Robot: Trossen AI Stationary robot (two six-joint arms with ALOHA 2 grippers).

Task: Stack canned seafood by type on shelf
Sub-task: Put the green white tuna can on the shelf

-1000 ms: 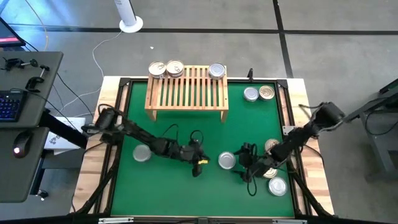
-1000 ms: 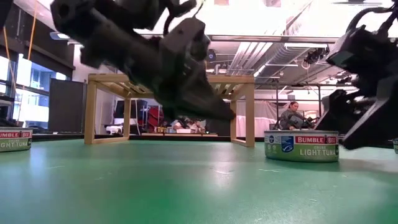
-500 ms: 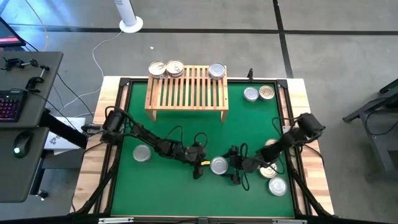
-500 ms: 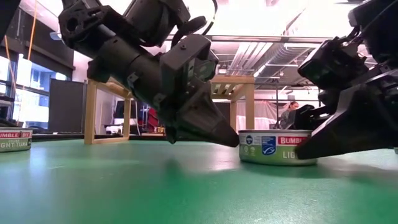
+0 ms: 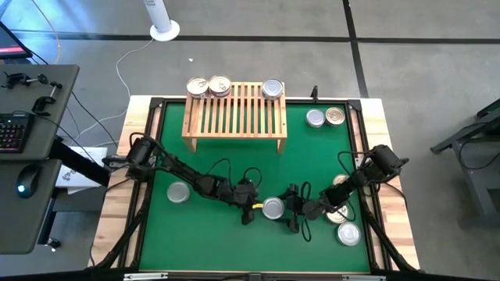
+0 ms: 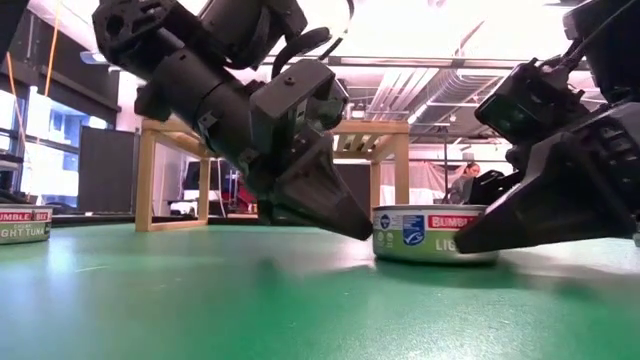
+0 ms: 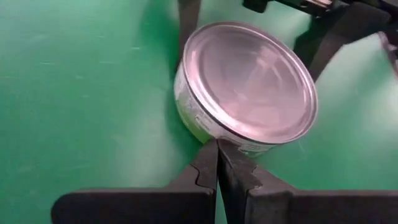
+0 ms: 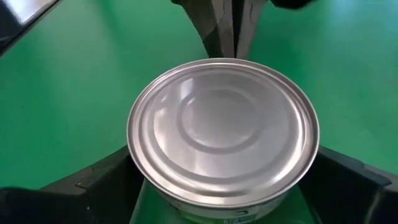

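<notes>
Tin (image 8: 222, 134) label half-hidden (low view) behind right tool (image 5: 291, 211).

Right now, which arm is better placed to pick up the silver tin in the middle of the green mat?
Right. The right gripper has open jaws straddling the silver round tin; the left gripper is shut, tips against its side.

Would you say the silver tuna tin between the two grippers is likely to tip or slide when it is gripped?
The tuna tin is squat and lies flat, so tipping seems unlikely. Its smooth metal wall may slip in the open right gripper. It probably slides rather than rolls on the green mat.
</notes>
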